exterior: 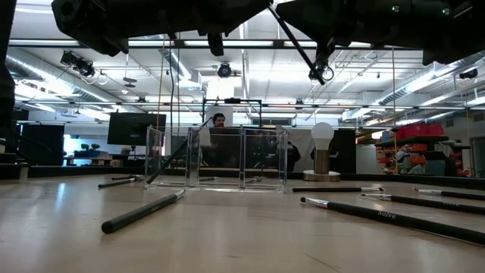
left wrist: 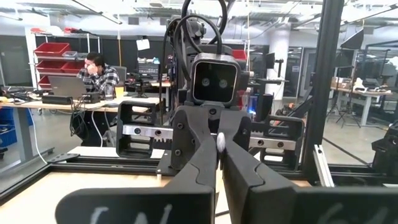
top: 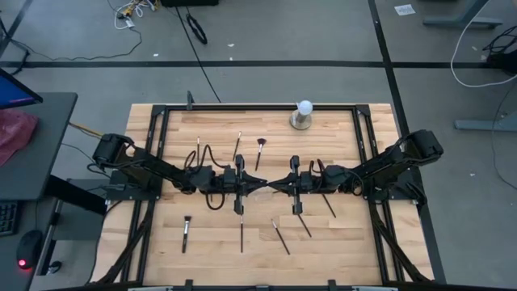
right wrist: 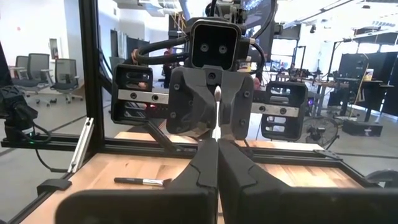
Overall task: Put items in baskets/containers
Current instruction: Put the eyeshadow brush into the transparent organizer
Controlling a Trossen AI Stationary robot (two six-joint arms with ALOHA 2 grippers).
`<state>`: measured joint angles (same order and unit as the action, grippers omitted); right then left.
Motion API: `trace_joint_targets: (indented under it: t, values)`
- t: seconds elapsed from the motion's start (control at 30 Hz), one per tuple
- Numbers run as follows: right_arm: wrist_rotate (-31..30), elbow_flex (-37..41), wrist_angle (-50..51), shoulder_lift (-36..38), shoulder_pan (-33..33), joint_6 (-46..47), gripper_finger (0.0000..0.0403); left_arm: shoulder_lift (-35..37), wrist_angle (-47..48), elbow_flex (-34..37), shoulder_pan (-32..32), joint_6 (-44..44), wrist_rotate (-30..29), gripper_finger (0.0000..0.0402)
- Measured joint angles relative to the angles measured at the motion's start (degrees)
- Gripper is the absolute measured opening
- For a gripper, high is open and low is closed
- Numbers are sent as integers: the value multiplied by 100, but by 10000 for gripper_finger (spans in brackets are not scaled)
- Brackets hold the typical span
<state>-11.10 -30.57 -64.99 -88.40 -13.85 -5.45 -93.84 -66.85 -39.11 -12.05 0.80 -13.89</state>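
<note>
My two grippers meet tip to tip over the middle of the table, the left gripper (top: pixel 257 184) facing the right gripper (top: pixel 276 184). Both are shut on one thin makeup brush (exterior: pixel 299 42), which slants down in the air in the low view. Its pale end (left wrist: pixel 221 142) shows between the fingers in the left wrist view. The clear plastic tray (exterior: pixel 216 159) stands on the table below the arms, with a brush leaning inside. Loose brushes lie on the wood at the back (top: pixel 260 152) (top: pixel 237 145) and at the front (top: pixel 186 233) (top: pixel 241 230) (top: pixel 280 236).
A white ball on a round metal base (top: pixel 303 115) stands at the back of the table. A black metal frame (top: pixel 242 107) borders the tabletop. Two more brushes lie at the right front (top: pixel 303 222) (top: pixel 327 204). A person sits at a desk beyond the table (left wrist: pixel 96 71).
</note>
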Motion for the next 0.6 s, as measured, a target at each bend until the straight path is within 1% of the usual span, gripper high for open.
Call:
trace_joint_targets:
  t: [0.07,0.13,0.2,0.27,0.37,0.43,0.5,0.6]
  values:
    - [-11,0,88,7,0,-1,3,0,54,0,0,0,0,9]
    - [-195,0,377,113,-5,-2,8,0,160,0,0,0,-15,9]
    - [-619,0,811,339,-38,-4,17,43,222,0,4,14,-34,9]
    - [-1227,11,1485,699,-93,-6,28,176,356,0,4,63,-14,9]
    - [-1882,10,2440,1336,-231,-2,43,517,978,-8,-11,205,22,9]
    - [-2094,11,3041,1725,-335,21,52,817,1654,-85,-7,323,18,9]
    - [-2144,9,3417,2014,-410,44,59,1099,2540,-285,-2,467,2,9]
    - [-2161,9,3622,2212,-514,47,65,1444,4268,-710,0,661,-3,9]
